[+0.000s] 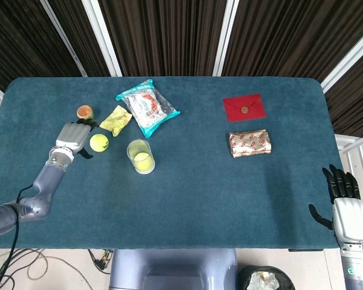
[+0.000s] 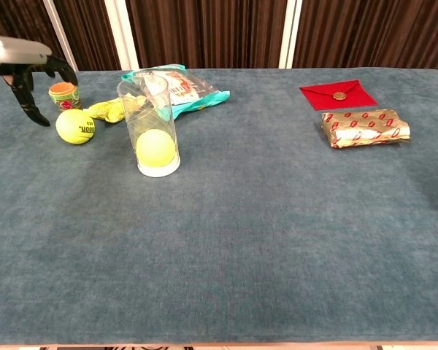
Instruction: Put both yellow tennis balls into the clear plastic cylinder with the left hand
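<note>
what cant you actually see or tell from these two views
- Left hand: in the chest view the frame edge cuts off most of the arm behind it; whether the fingers touch the loose tennis ball is unclear.
- Right hand: missing from the chest view.
- Print on the snack bag and gold packet: too small to read.
- Yellow packet: partly behind the clear cylinder in the chest view.

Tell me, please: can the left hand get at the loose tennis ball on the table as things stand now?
Probably yes. The left hand is open just beside the tennis ball, with bare table between them; the orange cup stands behind, apart.
</note>
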`<control>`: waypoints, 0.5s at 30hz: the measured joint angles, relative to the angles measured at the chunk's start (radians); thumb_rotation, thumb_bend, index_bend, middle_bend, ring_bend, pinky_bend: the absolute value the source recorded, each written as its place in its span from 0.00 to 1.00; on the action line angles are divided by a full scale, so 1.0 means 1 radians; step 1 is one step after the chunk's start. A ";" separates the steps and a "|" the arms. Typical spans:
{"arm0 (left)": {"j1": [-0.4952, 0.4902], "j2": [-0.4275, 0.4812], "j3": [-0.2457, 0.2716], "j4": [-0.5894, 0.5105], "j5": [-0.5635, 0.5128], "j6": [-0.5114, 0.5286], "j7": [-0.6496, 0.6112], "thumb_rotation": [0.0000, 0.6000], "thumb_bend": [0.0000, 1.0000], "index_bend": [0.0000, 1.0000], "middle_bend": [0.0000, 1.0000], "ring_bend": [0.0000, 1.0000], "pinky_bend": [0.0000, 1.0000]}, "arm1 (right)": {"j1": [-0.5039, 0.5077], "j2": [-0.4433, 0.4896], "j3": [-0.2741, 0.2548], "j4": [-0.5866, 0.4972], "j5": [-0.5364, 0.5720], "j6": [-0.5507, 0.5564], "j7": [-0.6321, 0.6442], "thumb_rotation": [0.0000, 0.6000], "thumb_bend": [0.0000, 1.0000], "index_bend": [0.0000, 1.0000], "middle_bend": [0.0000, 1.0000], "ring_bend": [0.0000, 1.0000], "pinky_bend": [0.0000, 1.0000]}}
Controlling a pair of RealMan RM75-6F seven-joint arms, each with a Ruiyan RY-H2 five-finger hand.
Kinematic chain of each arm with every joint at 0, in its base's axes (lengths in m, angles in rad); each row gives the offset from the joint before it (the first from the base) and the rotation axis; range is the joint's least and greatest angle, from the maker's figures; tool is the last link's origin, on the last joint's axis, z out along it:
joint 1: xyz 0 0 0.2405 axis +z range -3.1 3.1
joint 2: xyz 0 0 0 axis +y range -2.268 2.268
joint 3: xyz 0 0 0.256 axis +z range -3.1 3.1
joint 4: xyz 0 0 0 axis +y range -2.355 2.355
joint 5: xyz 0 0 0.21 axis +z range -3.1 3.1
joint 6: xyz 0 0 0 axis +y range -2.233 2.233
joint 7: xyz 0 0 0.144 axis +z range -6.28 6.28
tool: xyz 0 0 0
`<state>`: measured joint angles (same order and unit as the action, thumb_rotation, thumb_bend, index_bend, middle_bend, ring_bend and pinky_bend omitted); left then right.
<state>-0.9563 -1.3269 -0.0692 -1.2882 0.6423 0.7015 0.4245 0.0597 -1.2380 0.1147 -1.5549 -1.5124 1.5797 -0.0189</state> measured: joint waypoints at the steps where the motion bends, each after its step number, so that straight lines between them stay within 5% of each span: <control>1: -0.004 -0.015 0.000 0.017 -0.001 -0.007 0.001 1.00 0.01 0.20 0.13 0.11 0.30 | 0.000 -0.001 0.000 0.001 0.000 0.000 -0.002 1.00 0.34 0.00 0.02 0.02 0.00; 15: -0.053 -0.141 0.023 0.141 -0.055 -0.041 0.078 1.00 0.04 0.20 0.17 0.11 0.31 | 0.000 -0.002 0.001 0.003 0.003 0.001 -0.002 1.00 0.34 0.00 0.02 0.02 0.00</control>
<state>-1.0097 -1.4676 -0.0464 -1.1476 0.5869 0.6606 0.5026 0.0593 -1.2403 0.1154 -1.5521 -1.5094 1.5809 -0.0210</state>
